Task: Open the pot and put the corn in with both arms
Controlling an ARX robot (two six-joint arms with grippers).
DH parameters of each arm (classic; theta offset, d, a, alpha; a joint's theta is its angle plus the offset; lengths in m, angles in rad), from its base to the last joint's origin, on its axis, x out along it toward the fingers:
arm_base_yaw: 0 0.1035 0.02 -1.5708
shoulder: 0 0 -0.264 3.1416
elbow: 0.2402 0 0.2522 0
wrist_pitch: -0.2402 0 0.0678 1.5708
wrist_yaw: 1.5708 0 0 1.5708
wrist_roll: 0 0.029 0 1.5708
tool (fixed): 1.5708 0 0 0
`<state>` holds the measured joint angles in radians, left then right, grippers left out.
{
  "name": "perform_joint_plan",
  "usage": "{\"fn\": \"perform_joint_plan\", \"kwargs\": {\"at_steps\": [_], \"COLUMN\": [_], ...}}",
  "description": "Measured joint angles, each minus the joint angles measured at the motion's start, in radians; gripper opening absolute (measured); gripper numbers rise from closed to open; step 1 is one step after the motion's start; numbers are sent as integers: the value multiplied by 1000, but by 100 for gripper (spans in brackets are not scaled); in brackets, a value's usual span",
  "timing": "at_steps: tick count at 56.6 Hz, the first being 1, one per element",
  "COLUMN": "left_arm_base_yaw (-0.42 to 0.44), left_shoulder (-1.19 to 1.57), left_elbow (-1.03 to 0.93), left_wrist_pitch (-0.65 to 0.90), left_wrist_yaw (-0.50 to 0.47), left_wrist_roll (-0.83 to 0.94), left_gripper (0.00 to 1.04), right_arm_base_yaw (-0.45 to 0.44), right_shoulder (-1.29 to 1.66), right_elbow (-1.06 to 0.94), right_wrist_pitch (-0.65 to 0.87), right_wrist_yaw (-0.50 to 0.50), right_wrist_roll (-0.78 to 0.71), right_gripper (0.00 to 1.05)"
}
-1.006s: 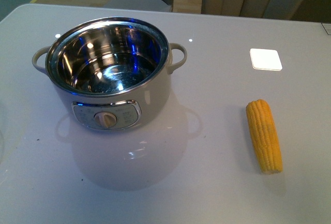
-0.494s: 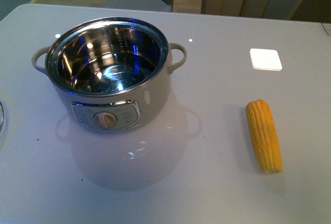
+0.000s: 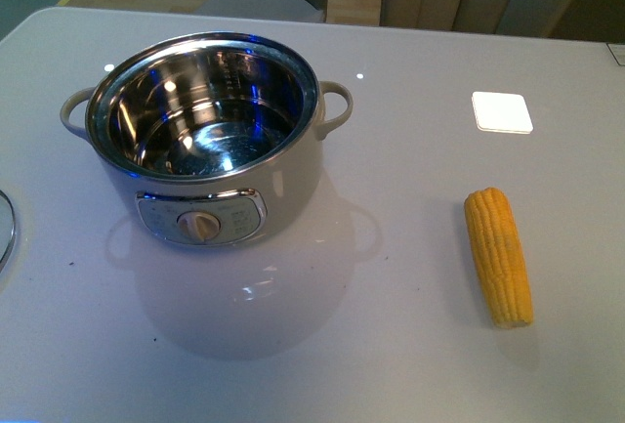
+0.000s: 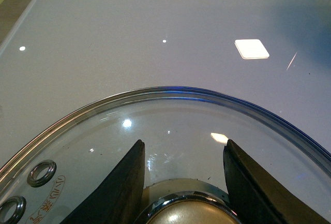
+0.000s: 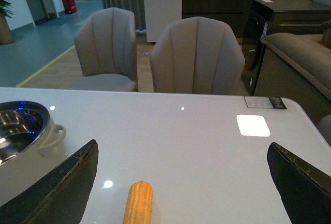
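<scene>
Glass round lid (image 4: 170, 125) was off the big cream-white pot (image 3: 293, 169), its gold knob (image 4: 189, 213) pinched by the left gripper (image 4: 183, 142); putting it down looked next. Right gripper (image 5: 182, 145) hung spread wide near the yellow corn cob (image 3: 499, 255) on the white table (image 3: 410, 364) beside the pot. Most of the lid was cut off.

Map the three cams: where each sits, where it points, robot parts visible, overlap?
Front view: on the body, looking down over the table at the pot and the corn; no arm shows.
Left wrist view: on the left arm, looking down onto a glass lid, the left gripper's fingers flanking its knob.
Right wrist view: on the right arm, low over the table, facing the chairs; the right gripper's open fingers frame it.
Shared: front and right wrist views both show pot and corn.
</scene>
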<state>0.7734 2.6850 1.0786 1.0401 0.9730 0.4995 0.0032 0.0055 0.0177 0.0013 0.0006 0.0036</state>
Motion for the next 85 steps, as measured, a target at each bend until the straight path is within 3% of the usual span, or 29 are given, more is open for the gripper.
{"fn": "perform_joint_plan", "kwargs": {"at_steps": [12, 33, 52, 57, 64, 77, 80, 85], "left_arm_base_yaw": [0, 4, 41, 46, 26, -35, -47, -139], "left_shoulder": [0, -53, -344, -449, -679, -853, -864, -1015], "left_elbow": [0, -27, -180, -262, -472, -626, -637, -748], "left_wrist_pitch": [1, 3, 38, 94, 296, 355, 354, 296], "left_wrist_yaw": [0, -3, 12, 24, 48, 37, 14, -151], "left_wrist_roll": [-5, 8, -87, -155, -363, -506, -524, -605], "left_gripper": [43, 99, 98, 98, 98, 98, 98, 96], "right_arm_base_yaw": [0, 0, 0, 0, 0, 0, 0, 0], "right_shoulder": [0, 0, 0, 0, 0, 0, -1, -1], "right_elbow": [0, 0, 0, 0, 0, 0, 0, 0], "right_wrist_pitch": [0, 0, 0, 0, 0, 0, 0, 0], "right_wrist_yaw": [0, 0, 0, 0, 0, 1, 2, 1], "right_wrist_roll": [0, 0, 0, 0, 0, 0, 0, 0], "right_gripper": [96, 96, 96, 96, 96, 96, 96, 96]}}
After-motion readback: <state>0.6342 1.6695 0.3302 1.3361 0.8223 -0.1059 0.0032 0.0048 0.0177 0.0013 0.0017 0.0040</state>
